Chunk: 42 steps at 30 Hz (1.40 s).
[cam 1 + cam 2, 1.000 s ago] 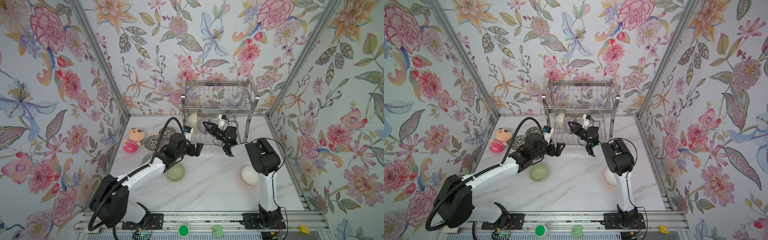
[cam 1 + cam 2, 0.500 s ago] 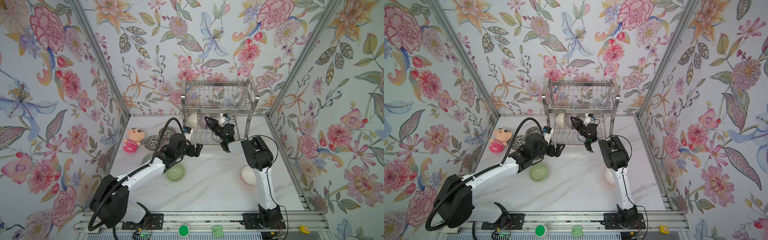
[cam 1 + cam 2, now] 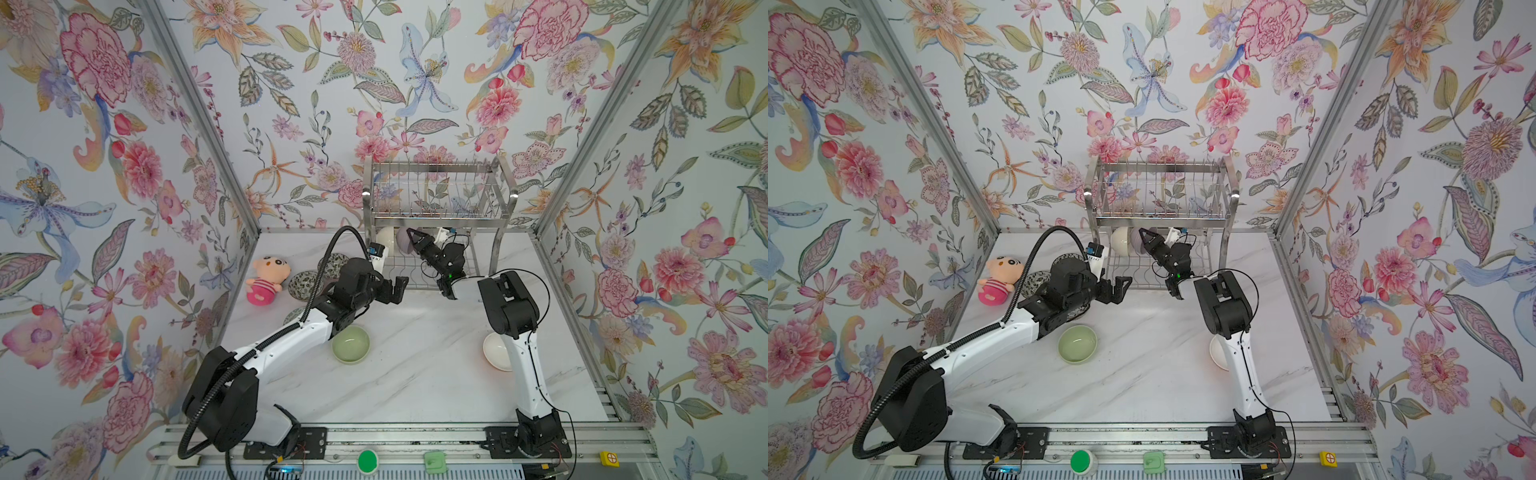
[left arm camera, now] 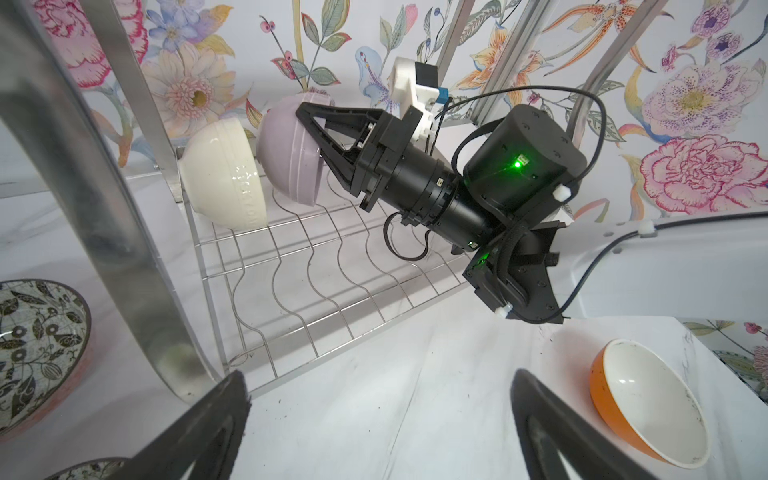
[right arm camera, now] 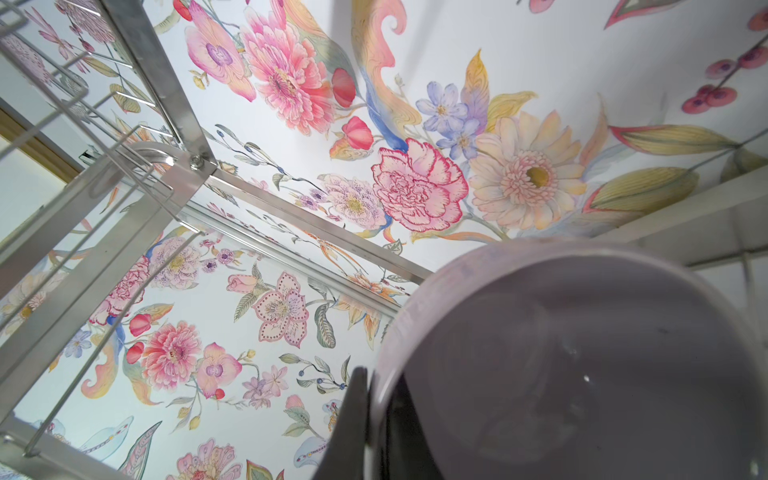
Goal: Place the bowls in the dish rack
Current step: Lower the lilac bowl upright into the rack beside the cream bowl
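Lilac bowl [image 4: 284,166] rim pinched in my right gripper [image 4: 305,114], seating it on dish rack [image 4: 311,266] beside cream bowl [image 4: 224,183]; next, I'd release gently. Left gripper [image 4: 379,386] spread.

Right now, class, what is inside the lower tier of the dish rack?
A cream bowl and a lilac bowl lean on edge in the dish rack, on its lower shelf; the right hand pinches the lilac rim. The shelf above them is empty.
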Each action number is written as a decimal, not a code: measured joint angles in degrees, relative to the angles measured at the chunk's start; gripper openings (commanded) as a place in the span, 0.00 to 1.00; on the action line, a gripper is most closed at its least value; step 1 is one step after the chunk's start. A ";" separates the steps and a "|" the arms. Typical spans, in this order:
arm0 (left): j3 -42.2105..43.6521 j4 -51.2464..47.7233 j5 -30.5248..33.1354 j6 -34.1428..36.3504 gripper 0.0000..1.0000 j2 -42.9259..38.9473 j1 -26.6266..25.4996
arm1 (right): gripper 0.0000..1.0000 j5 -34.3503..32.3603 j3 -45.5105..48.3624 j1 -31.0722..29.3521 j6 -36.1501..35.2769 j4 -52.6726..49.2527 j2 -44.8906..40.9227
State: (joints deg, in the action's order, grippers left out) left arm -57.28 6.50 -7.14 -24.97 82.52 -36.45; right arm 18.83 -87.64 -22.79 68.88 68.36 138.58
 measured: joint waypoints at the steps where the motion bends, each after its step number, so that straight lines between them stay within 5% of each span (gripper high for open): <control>1: -0.02 0.35 0.52 0.20 0.99 0.13 0.00 | 0.00 0.00 -0.39 0.00 0.20 0.00 0.33; 12: -0.02 3.45 6.16 2.23 0.99 0.66 0.00 | 0.00 1.05 -4.61 -0.07 1.97 0.26 4.20; 42: -0.02 3.48 6.80 3.34 0.99 1.55 0.00 | 0.06 1.92 -8.39 0.26 4.37 -0.90 7.37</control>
State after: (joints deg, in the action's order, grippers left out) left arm -57.30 9.98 -0.34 -21.63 84.07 -36.45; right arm 20.75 -96.03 -22.52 73.25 67.46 145.95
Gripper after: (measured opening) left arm 0.995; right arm 0.087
